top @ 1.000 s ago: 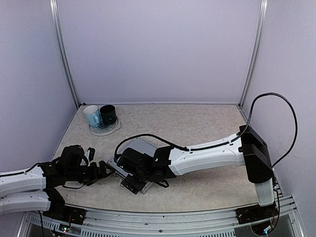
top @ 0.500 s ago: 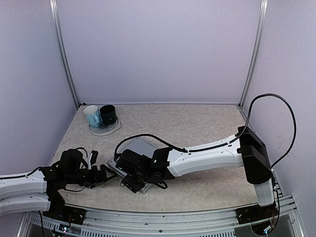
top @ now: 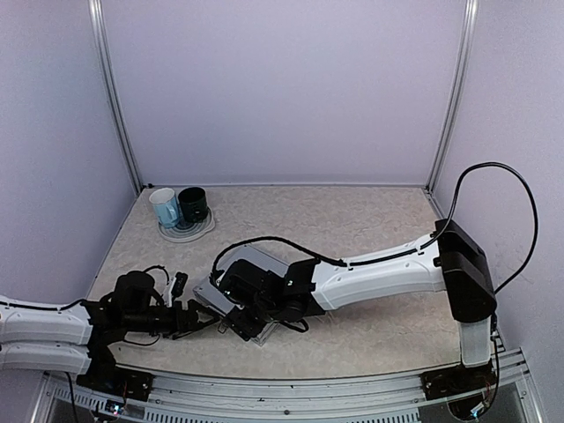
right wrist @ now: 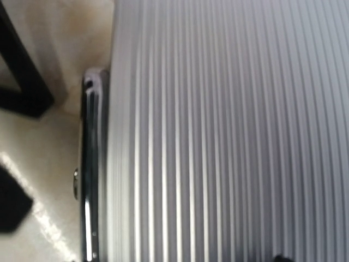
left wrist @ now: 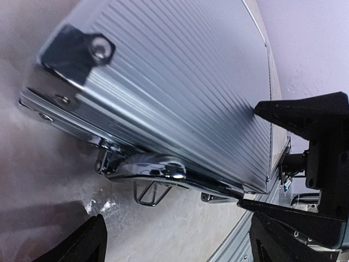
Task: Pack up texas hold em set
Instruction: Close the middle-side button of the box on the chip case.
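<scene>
From the left fingers point(left wrist: 82, 248), spread wide and empty low over the desk point(left wrist: 49, 180), look to 12 o'clock: closed case point(left wrist: 180, 82) just ahead, handle point(left wrist: 147, 169) edge lying crosswise. The right fingers point(top: 238, 324) are well open, hovering close over the case's near corner.

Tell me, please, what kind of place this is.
Probably a robot test booth in a laboratory. It has plain lilac walls with metal posts. A left arm and a right arm are fixed at the near edge of the table. On it are a silver case, a blue mug and a dark mug.
</scene>
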`<state>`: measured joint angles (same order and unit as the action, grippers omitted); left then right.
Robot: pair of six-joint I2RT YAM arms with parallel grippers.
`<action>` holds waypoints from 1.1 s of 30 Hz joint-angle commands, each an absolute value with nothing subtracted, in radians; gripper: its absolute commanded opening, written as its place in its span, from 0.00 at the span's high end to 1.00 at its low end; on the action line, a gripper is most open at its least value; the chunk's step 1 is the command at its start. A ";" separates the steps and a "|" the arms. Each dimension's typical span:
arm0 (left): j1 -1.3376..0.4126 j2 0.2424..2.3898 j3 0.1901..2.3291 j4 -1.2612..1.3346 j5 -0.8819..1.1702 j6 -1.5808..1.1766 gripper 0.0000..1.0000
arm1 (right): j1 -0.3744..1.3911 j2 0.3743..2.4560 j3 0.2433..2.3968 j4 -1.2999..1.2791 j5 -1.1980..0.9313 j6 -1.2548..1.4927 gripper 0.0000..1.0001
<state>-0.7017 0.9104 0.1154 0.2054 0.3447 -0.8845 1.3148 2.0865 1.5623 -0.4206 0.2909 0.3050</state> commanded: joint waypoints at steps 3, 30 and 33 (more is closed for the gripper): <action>-0.751 1.027 0.148 0.354 0.370 -0.860 0.10 | 1.267 2.095 1.510 -0.501 0.282 0.307 0.25; -0.755 1.279 0.157 0.610 0.452 -1.029 0.09 | 1.269 2.084 1.467 -0.471 0.242 0.314 0.28; -0.755 1.284 0.151 0.658 0.454 -1.039 0.09 | 1.269 2.082 1.464 -0.467 0.236 0.312 0.28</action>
